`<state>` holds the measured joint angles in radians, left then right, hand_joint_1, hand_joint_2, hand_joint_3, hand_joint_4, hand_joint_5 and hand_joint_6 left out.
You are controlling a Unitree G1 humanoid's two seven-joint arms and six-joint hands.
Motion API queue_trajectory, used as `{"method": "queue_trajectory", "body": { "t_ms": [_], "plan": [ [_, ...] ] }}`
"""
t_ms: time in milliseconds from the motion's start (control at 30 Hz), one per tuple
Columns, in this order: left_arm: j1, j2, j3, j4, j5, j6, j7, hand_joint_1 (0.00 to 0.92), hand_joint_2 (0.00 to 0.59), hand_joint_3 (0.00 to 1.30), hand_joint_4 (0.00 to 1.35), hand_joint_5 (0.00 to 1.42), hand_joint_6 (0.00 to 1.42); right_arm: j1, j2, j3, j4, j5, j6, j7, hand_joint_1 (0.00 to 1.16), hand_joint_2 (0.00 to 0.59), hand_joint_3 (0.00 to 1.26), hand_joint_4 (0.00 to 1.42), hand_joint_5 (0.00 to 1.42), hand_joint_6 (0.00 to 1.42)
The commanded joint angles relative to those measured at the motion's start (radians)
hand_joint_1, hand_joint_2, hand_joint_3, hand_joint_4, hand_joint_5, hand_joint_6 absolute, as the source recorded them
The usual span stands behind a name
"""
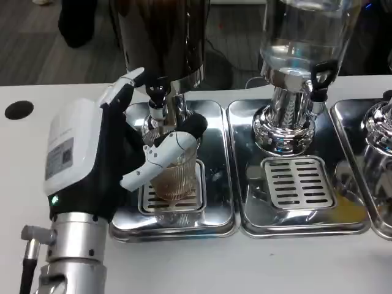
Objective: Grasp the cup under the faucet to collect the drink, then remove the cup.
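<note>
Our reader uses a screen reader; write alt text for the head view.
The left hand grips a ribbed cup on a steel drip tray under a dark dispenser's faucet. A clear dispenser stands to the right.

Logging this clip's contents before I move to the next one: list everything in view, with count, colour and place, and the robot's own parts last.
cup: one, clear ribbed glass, on the left tray's grate under the dark dispenser's faucet
faucet: one, black and chrome, above the cup
dark dispenser: one, dark tank, back left
clear dispenser: one, clear tank on a chrome base, black tap, back centre
third dispenser: one, chrome, cut off at the right edge
drip trays: three, shiny steel with slotted grates, side by side; the right one partly in frame
table: one, white, with a black round hole at far left
left hand: one, white back, fingers wrapped around the cup
left forearm: one, silver, bottom left
</note>
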<state>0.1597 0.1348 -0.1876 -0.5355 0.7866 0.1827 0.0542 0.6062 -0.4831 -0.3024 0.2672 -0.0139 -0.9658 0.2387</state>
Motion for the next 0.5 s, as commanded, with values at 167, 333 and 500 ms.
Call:
{"method": "queue_trajectory", "body": {
  "t_ms": [167, 333, 500],
  "plan": [
    [0.033, 0.003, -0.024, 0.045, -0.014, 0.012, -0.031, 0.000, 0.039, 0.31, 0.27, 0.89, 1.09, 0.009, 0.000, -0.003, -0.001, 0.009, -0.013, 0.008, 0.45, 0.379, 0.20, 0.08, 0.06, 0.00],
    [0.029, 0.004, -0.022, 0.044, -0.016, 0.012, -0.032, 0.000, 0.039, 0.31, 0.27, 0.89, 1.09, 0.007, 0.001, -0.001, -0.008, 0.005, -0.011, 0.007, 0.45, 0.379, 0.20, 0.08, 0.06, 0.00],
    [0.028, 0.005, -0.022, 0.045, -0.019, 0.010, -0.034, 0.000, 0.039, 0.31, 0.27, 0.89, 1.09, 0.007, 0.002, -0.001, -0.011, 0.002, -0.010, 0.006, 0.45, 0.379, 0.20, 0.08, 0.06, 0.00]
  ]
}}
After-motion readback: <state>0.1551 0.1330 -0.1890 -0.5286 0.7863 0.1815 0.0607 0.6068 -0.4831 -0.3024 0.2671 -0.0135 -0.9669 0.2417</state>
